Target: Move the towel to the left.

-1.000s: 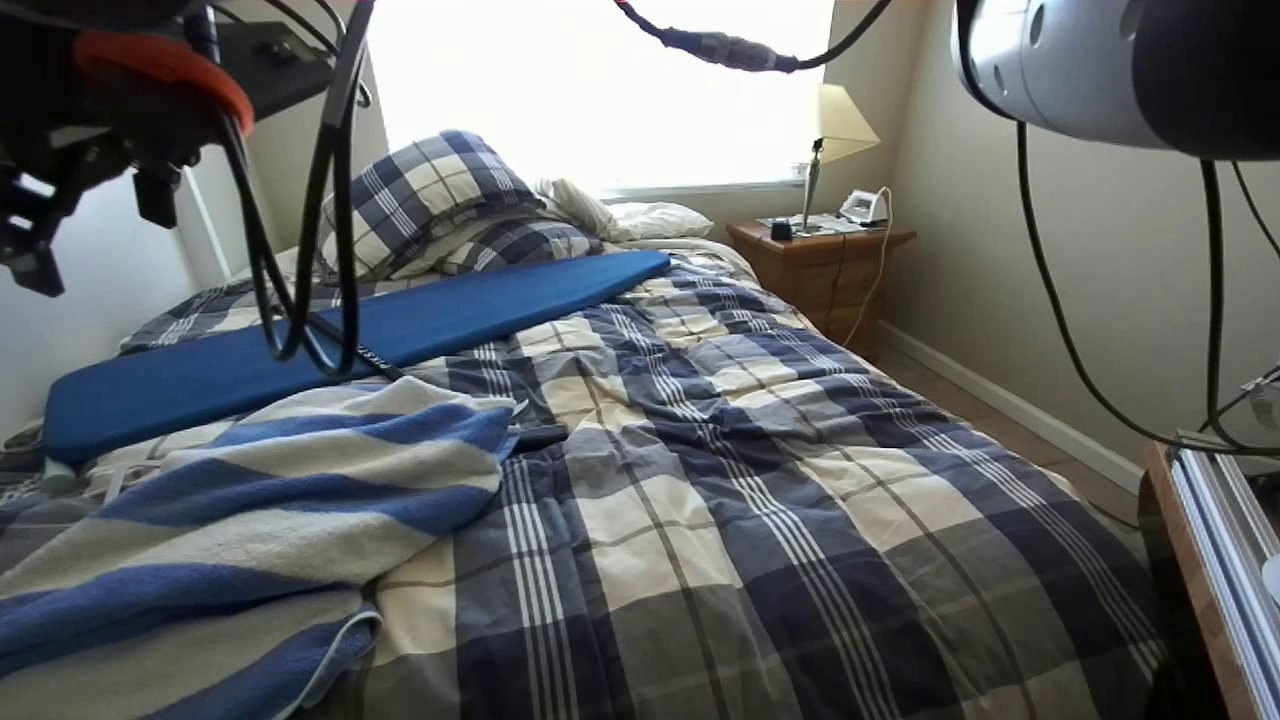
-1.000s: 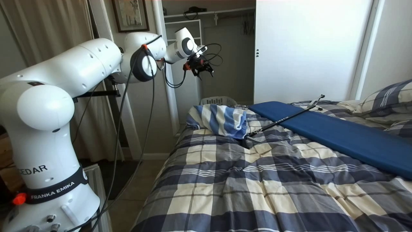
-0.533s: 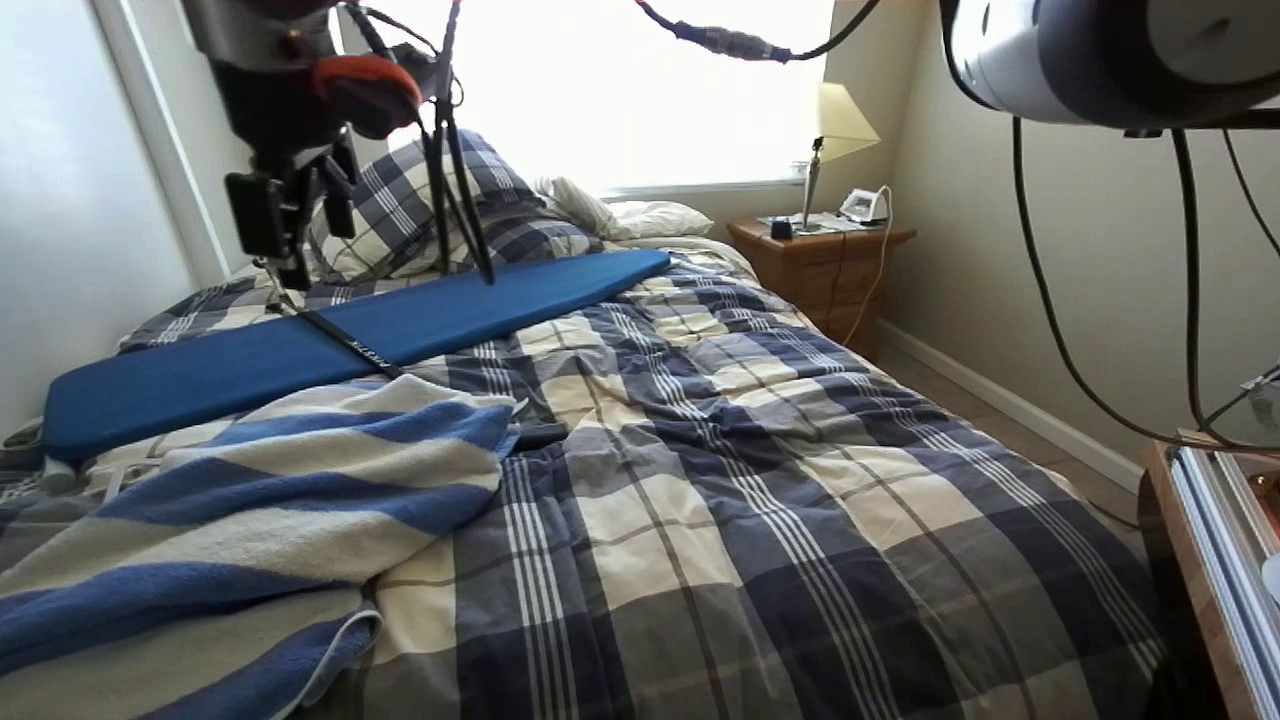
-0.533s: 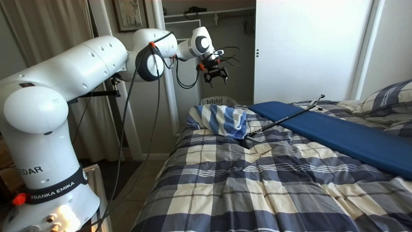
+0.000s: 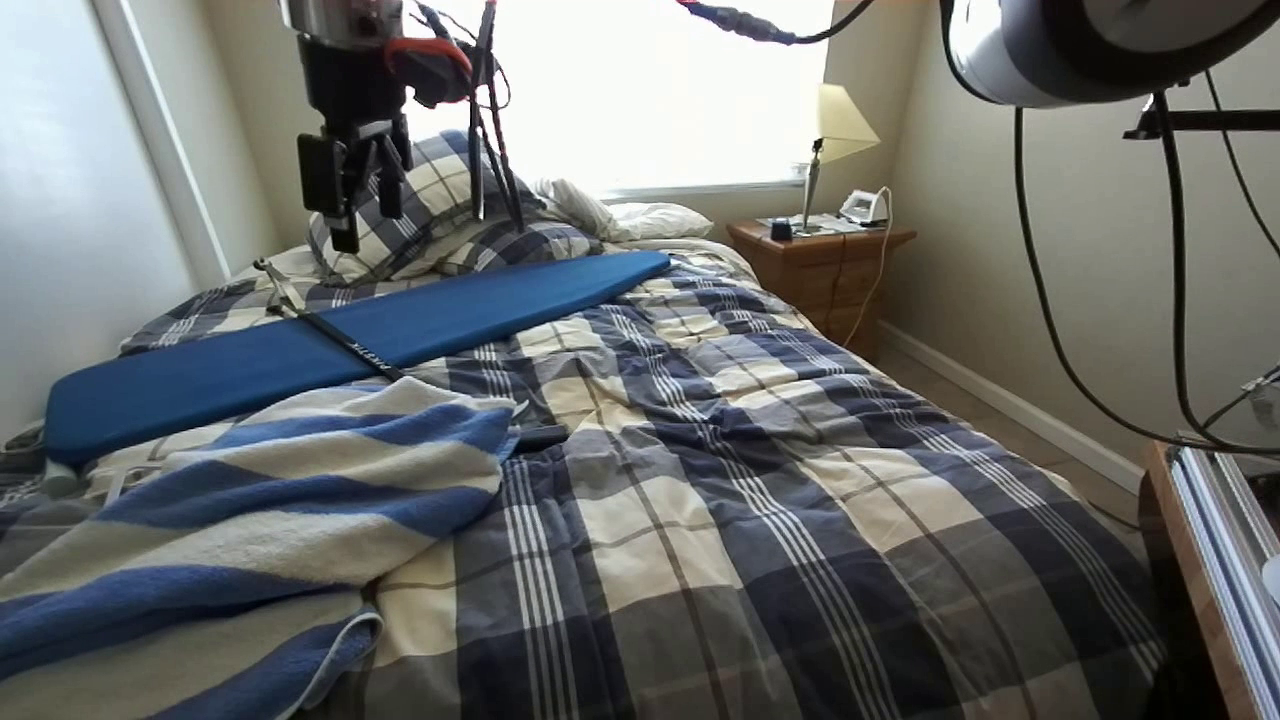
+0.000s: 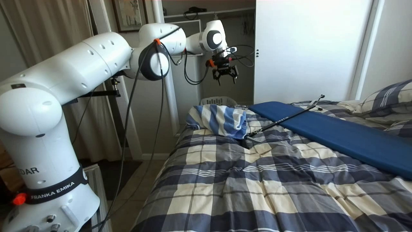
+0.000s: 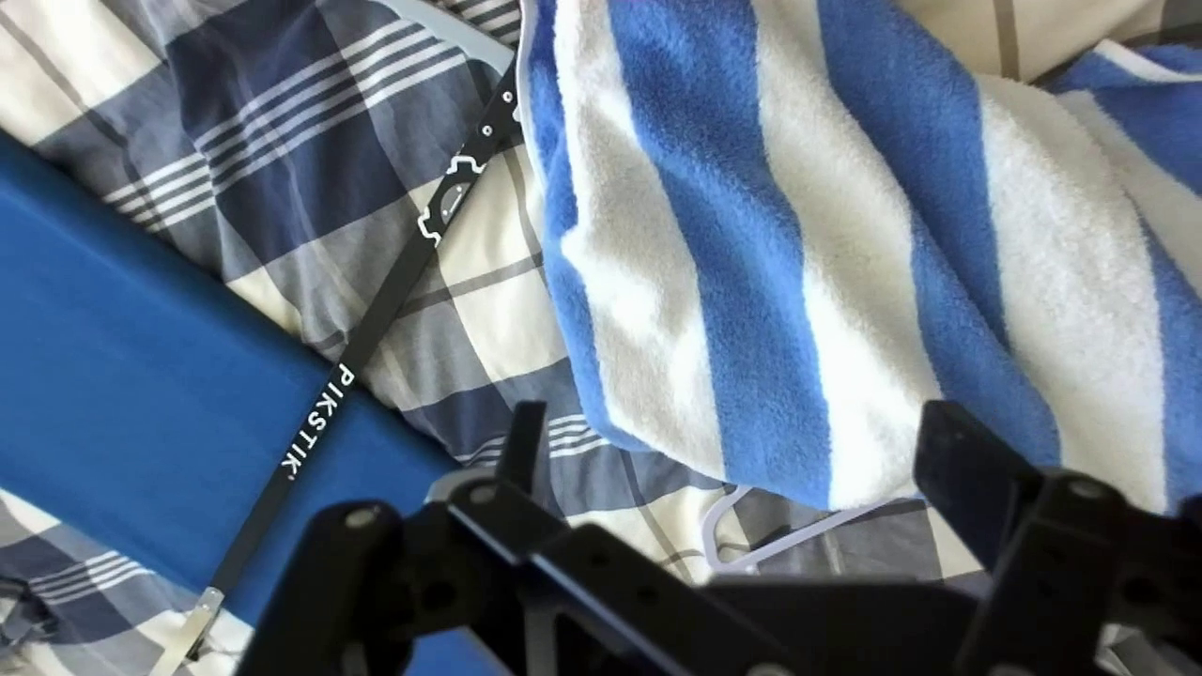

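Observation:
A blue and white striped towel (image 5: 290,500) lies bunched on the plaid bed, near its edge, in both exterior views (image 6: 219,120). In the wrist view the towel (image 7: 751,235) fills the upper middle and right. My black gripper (image 5: 367,226) points down and hangs well above the bed. In an exterior view the gripper (image 6: 227,83) is in the air above the towel. In the wrist view the gripper's fingers (image 7: 732,418) are wide apart with nothing held; the towel's near edge shows below, between them.
A blue ironing board (image 5: 480,305) lies on the bed beside the towel. A black PIKSTIK reacher (image 7: 376,310) lies across it, one end at the towel. A white hanger (image 7: 798,540) shows under the towel's edge. Pillows (image 5: 430,190) are at the far end. A basket (image 6: 219,100) stands behind the bed.
The arm has swung out over the bed, the gripper moving right in both exterior views. The gripper has turned from tilted to pointing down. The towel has not moved.

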### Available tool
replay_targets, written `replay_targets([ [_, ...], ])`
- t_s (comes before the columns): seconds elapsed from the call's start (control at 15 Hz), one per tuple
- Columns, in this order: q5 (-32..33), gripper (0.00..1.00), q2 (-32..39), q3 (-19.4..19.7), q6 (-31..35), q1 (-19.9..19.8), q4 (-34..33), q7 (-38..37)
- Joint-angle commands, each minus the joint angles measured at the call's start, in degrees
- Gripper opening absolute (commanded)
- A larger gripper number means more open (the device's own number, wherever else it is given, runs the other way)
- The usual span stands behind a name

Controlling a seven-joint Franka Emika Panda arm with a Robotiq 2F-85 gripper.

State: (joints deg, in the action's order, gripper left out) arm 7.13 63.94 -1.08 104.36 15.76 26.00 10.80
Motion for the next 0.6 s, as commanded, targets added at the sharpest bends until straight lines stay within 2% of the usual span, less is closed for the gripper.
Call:
replay_targets([
  [0.0, -0.68, 1.0, -1.39, 0.75, -5.14, 1.28, 0.74, -8.21],
  [0.07, -0.73, 1.0, -1.7, 0.75, -7.3, 1.63, 0.99, -9.99],
  [0.13, -0.3, 1.0, -0.18, 0.42, -3.85, 0.94, -0.17, -6.22],
  [0.53, -0.31, 1.0, -0.23, 0.61, -5.98, 1.57, -0.2, -8.98],
])
